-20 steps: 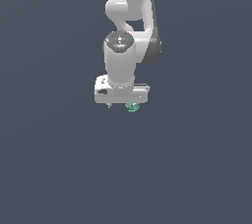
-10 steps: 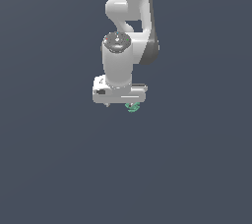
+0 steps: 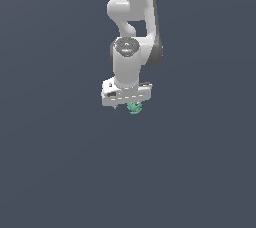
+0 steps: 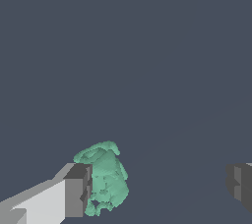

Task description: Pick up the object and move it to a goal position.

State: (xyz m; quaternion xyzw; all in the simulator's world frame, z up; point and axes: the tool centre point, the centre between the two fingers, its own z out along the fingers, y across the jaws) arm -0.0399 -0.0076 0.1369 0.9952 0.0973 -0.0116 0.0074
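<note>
The object [image 3: 134, 108] is a tiny teal-green lumpy item, just under the white hand in the exterior view. My gripper [image 3: 127, 105] points down over it. In the wrist view the object [image 4: 104, 179] lies right against the inner face of one dark finger [image 4: 78, 189]. The other finger [image 4: 241, 182] stands far off across a wide gap. The gripper [image 4: 160, 186] is open, with the jaws spread much wider than the object. Whether the object rests on the floor or touches the near finger, I cannot tell.
A plain dark grey-blue floor [image 3: 60, 172] fills both views. The white arm [image 3: 132, 17] rises above the hand in the exterior view. Nothing else shows.
The hand has shifted very slightly over the object. The object has stayed where it was.
</note>
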